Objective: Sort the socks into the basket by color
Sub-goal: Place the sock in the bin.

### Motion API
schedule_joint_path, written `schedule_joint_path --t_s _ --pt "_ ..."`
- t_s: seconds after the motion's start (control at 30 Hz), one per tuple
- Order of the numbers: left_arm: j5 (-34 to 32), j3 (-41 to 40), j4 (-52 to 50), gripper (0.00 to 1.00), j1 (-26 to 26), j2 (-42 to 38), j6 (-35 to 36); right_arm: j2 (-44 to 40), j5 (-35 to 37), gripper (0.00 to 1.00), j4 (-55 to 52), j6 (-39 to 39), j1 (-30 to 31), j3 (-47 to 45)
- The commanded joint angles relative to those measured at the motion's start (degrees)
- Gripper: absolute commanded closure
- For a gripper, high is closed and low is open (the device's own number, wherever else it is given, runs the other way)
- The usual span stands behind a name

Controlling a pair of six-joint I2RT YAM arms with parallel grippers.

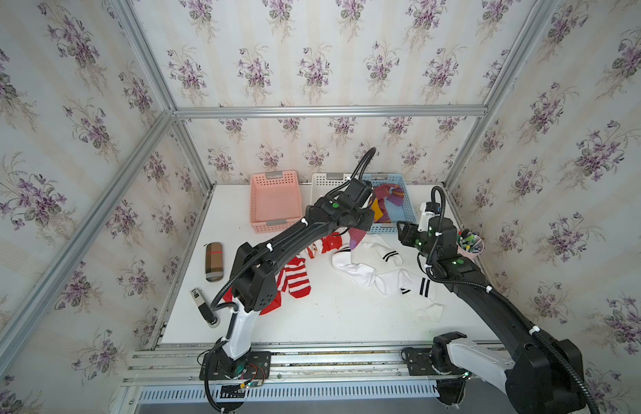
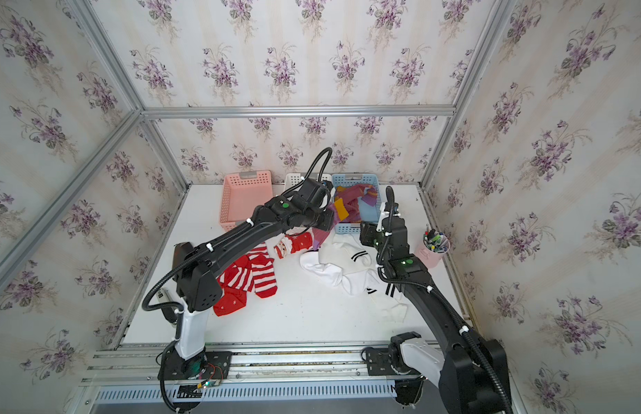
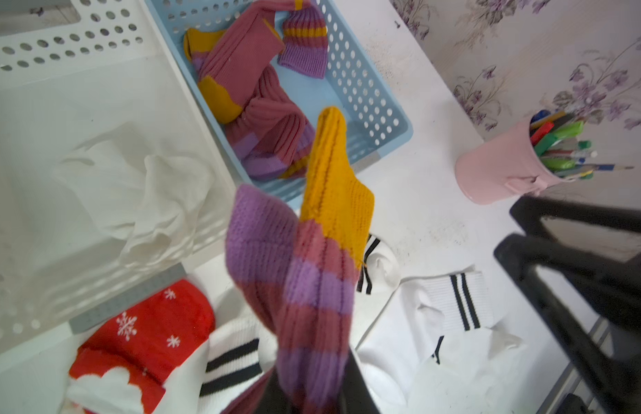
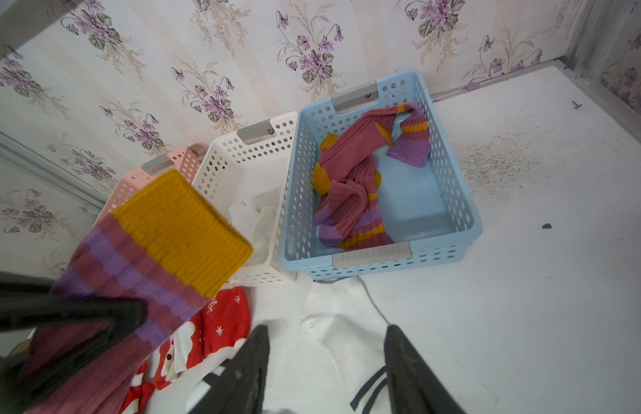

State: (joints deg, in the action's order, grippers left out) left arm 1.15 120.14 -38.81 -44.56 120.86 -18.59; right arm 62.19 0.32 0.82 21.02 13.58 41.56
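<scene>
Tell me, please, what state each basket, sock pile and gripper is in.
left gripper, shut on purple striped sock
purple striped sock, lifted, dangling near blue basket
right gripper, open, empty
blue basket, holding purple socks
white basket, holding crumpled white fabric
pink basket, empty
red socks, loose on table
white socks, loose on table
pen cup, upright, full

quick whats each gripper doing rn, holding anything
Left gripper: closed on the maroon-purple sock, which hangs from it.
Right gripper: open, holding nothing, above a white sock.
</scene>
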Motion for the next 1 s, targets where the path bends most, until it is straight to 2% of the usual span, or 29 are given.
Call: schedule_joint_path --t_s 0.0,0.17,0.33,0.43,0.77,0.97 --pt "3.29 8.49 -1.47 0.85 1.12 5.03 -0.03 -0.76 -0.89 0.47 -0.38 0.43 0.04 0.32" --pt "7.69 19.26 2.61 0.85 3.17 13.35 -3.79 -1.55 -1.03 0.47 -0.80 0.51 0.04 0.02" --pt "13.32 18.82 16.38 0.88 4.44 17.48 -10.37 -1.70 -1.50 0.47 -0.94 0.52 0.04 -0.06" --pt "13.61 19.78 23.86 0.90 4.48 20.53 -13.82 -1.33 -2.14 0.47 -0.98 0.77 0.04 -0.06" --pt "3.42 19.79 46.01 0.95 4.30 28.12 -23.79 -2.59 -2.81 0.47 -2.00 1.57 0.04 -0.41" --pt "-2.31 19.96 53.31 0.95 3.48 31.12 -24.72 -4.10 -2.86 0.47 -2.91 1.75 0.04 -0.73"
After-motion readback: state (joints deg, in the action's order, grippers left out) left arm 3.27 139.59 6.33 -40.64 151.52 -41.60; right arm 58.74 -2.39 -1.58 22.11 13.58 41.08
